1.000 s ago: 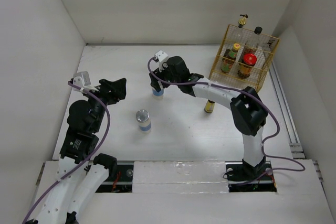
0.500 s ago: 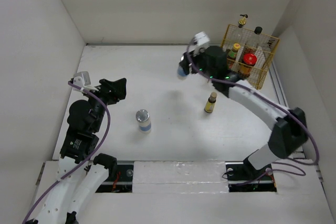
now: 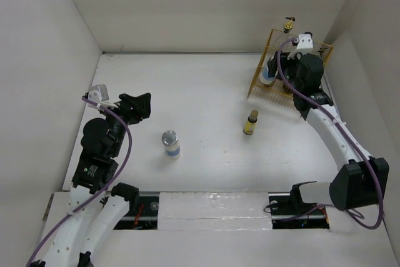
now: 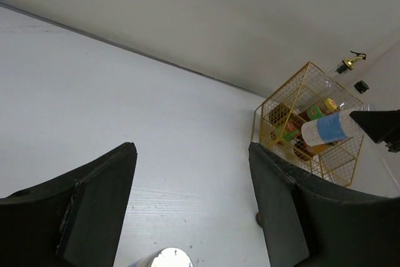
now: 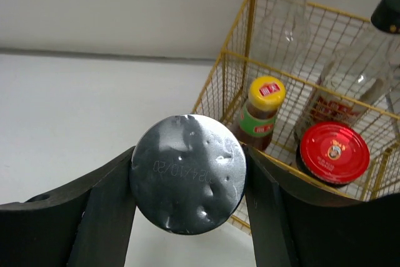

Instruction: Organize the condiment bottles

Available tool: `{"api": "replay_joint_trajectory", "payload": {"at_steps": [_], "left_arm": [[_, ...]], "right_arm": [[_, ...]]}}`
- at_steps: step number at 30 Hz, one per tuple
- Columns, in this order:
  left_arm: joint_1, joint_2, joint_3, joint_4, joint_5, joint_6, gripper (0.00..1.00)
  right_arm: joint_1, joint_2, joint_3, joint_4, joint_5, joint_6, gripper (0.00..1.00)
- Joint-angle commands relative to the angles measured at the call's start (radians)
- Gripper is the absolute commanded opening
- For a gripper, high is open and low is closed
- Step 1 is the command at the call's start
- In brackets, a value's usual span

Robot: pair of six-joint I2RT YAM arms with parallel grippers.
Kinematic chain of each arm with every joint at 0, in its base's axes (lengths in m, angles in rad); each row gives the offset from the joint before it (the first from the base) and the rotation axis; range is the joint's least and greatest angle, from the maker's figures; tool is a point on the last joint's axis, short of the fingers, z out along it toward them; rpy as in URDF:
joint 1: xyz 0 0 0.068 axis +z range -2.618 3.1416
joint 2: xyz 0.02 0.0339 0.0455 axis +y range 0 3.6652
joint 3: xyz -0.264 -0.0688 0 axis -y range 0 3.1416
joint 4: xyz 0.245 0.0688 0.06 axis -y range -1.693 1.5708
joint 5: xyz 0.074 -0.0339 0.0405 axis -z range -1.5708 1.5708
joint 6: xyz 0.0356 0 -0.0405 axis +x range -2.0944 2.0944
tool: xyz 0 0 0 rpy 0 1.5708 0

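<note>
1. The white worktop [image 3: 206, 92] carries everything.
2. A yellow wire basket [image 5: 232, 54] at its far right holds a gold-spout clear bottle [image 5: 289, 23], a black-capped bottle [image 5: 375, 48], a yellow-capped sauce bottle [image 5: 262, 114] and a red-lidded dark jar [image 5: 334, 153].
3. The right end effector [image 5: 189, 161] clamps a white-blue silver-lidded shaker [image 5: 187, 182], tipped sideways at the basket's left side.
4. The left end effector [image 4: 190, 154] stands parted and empty.
5. A second white-blue shaker [image 3: 170, 143] stands upright centre-left.
6. A small brown-capped yellow bottle [image 3: 251, 123] stands near the basket's front.

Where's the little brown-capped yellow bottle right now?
In the top view, the brown-capped bottle stands on the table right of centre, in front of the yellow wire basket and right of the lone shaker.
</note>
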Motion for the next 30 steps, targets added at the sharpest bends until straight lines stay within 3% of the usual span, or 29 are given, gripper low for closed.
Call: {"api": "replay_joint_trajectory", "payload": {"at_steps": [1,13,23,27,28,30], "left_arm": [[0.004,0.002,0.008,0.032,0.008,-0.001,0.68],[0.004,0.002,0.008,0.032,0.001,-0.001,0.68],[0.004,0.002,0.008,0.032,0.001,-0.001,0.68],[0.004,0.002,0.008,0.032,0.001,-0.001,0.68],[0.004,0.002,0.008,0.032,0.001,-0.001,0.68],[0.004,0.002,0.008,0.032,0.001,-0.001,0.68]], "right_arm": [[-0.043,-0.030,0.026,0.097,-0.051,0.024,0.36],[-0.081,0.116,0.056,0.097,-0.076,0.033,0.36],[-0.040,0.264,0.079,0.065,-0.067,0.033,0.39],[-0.040,0.283,0.089,0.054,-0.056,0.033,0.60],[-0.031,0.283,0.098,0.054,-0.047,0.033,0.72],[-0.031,0.269,0.098,0.045,-0.047,0.033,0.80]]}}
